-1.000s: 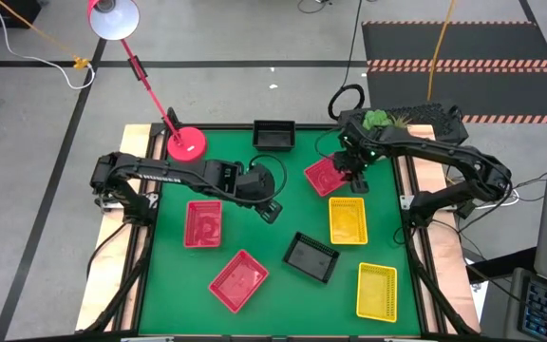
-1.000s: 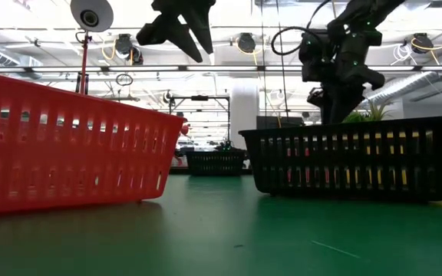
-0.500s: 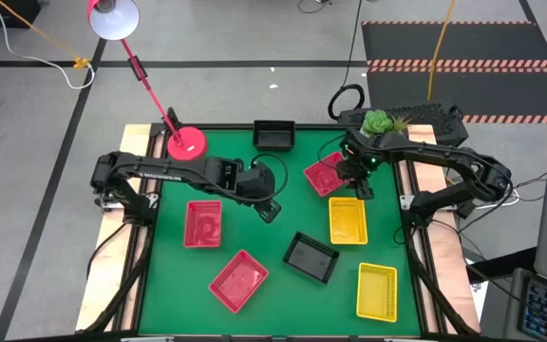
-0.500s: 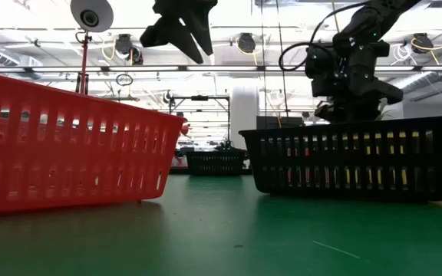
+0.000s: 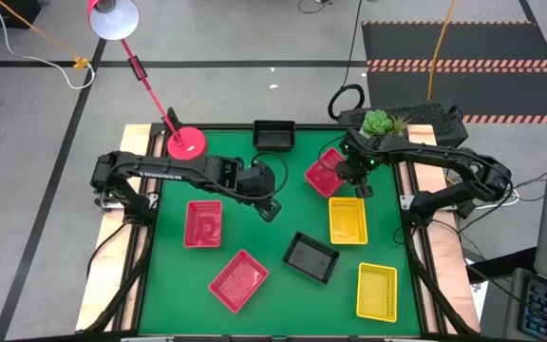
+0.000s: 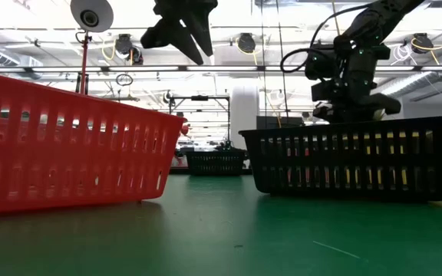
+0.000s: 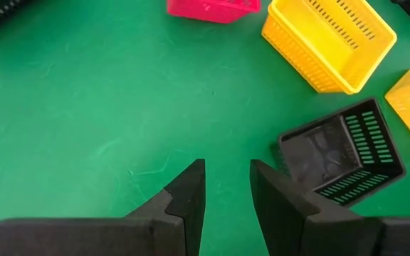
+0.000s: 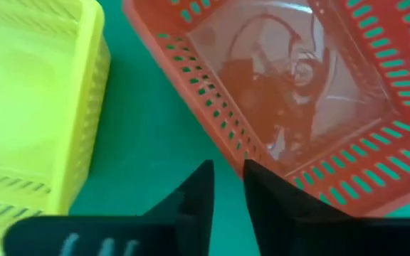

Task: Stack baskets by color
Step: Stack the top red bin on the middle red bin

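Several baskets lie apart on the green mat. One red basket (image 5: 325, 176) sits far right of centre, with a yellow basket (image 5: 348, 219) just nearer. My right gripper (image 5: 357, 184) is low at that red basket's right corner, fingers (image 8: 260, 186) a narrow gap apart and pointing down, on either side of its side wall (image 8: 228, 136). My left gripper (image 5: 272, 207) hangs open above bare mat at the centre, holding nothing. Other baskets rest flat: red (image 5: 203, 223), red (image 5: 238, 280), black (image 5: 311, 256), black (image 5: 273, 134), yellow (image 5: 376, 291). My right gripper comes from above at the red basket's side wall (image 8: 242, 153) near a corner, one finger toward the inside and one over the mat outside. I cannot tell whether the fingers touch the wall. The basket rests flat on the mat.
A pink-red lamp base (image 5: 186, 143) stands at the far left corner, its arm reaching off the table. A green plant (image 5: 378, 122) sits at the far right. Bare mat lies left of the middle and along the near edge.
My right gripper has come down toward the red basket and sunk behind the black basket's rim in the low view, its wrist turning a little. The baskets lie where they were.
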You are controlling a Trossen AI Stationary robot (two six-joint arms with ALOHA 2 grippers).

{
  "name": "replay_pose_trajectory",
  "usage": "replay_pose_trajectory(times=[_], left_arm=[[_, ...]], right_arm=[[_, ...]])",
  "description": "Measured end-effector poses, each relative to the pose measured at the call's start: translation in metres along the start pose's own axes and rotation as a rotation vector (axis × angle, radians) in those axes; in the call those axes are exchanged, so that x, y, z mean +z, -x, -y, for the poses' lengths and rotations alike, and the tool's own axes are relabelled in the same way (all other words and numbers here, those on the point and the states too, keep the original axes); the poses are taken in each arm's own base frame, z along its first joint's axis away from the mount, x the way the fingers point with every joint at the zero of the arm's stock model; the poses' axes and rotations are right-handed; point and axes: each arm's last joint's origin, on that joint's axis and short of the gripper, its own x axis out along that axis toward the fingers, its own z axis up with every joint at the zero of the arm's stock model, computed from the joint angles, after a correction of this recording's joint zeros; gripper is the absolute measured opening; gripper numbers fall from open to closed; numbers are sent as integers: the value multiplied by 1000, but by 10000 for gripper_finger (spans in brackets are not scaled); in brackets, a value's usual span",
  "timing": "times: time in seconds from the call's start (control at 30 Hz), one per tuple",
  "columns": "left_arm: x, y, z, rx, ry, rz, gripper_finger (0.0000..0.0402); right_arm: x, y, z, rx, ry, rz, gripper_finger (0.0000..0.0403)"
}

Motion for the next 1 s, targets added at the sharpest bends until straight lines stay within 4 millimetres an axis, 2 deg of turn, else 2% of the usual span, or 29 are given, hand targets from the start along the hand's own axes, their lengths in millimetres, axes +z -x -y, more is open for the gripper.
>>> replay_pose_trajectory(times=[0.2, 0.47, 0.63, 1.0], left_arm=[[3, -1, -4, 6, -26, 4, 113], [8, -2, -9, 15, -26, 7, 113], [8, -1, -9, 11, -30, 4, 113], [8, -2, -8, 9, -27, 2, 113]], right_arm=[[2, 0, 2, -21, 22, 17, 6], [4, 0, 4, -42, 26, 38, 1], [4, 0, 4, -52, 5, 27, 17], [5, 5, 1, -86, 94, 21, 101]])
